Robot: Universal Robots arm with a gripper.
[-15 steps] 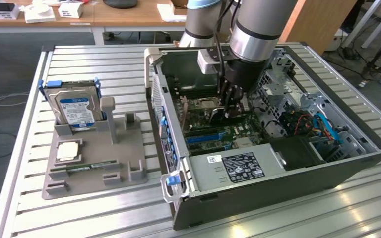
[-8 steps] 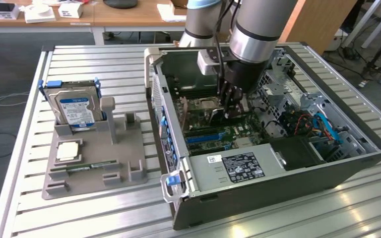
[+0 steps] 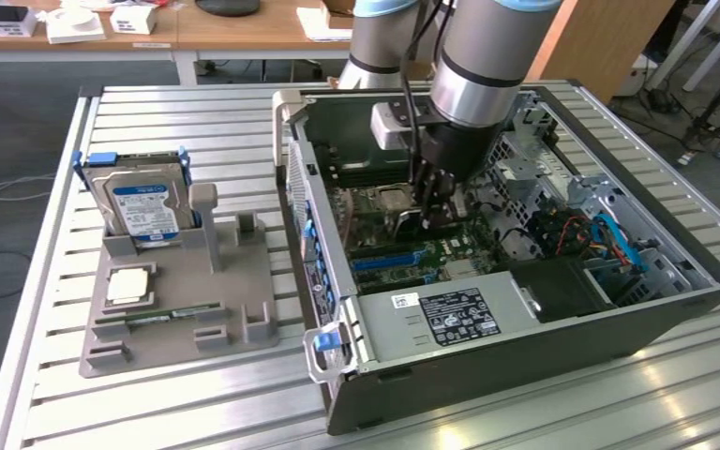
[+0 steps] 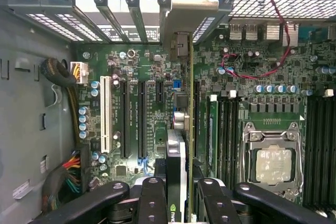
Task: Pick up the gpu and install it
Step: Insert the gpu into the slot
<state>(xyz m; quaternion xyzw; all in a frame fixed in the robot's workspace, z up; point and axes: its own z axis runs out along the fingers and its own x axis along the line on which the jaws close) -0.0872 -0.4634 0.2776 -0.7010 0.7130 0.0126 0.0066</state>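
One arm (image 3: 479, 66): reaches down into an open computer case (image 3: 523, 375) that lies on its side on a slatted metal surface (image 3: 147, 412).
Jaws: clenched on the gpu (image 4: 177, 150), with one dark finger on each flat face of the card.
Where the gpu is: inside the case, held on edge over the green motherboard (image 4: 131, 66). It lines up with a long slot beside the processor socket (image 4: 273, 163). Whether its contacts have entered the slot cannot be told.
How the gpu looks: seen edge-on from the wrist view, it is a thin dark card with a grey block on one face. A green logo sits near the jaws. A pale, silvery metal bracket (image 4: 190, 3) caps the far end and reaches the row of openings in the case's rear wall.
How it will likely handle: light and stiff, but fragile. The board could crack if twisted, the thin bracket could bend, and the smooth faces may slip under a weak grip.
Where to take hold: probably mid-length across the two flat faces, near the upper edge, well clear of the contact edge.
Beside the case: a grey holder (image 3: 172, 342) carries an upright hard drive (image 3: 142, 206) and a slim RAM stick (image 3: 160, 316).
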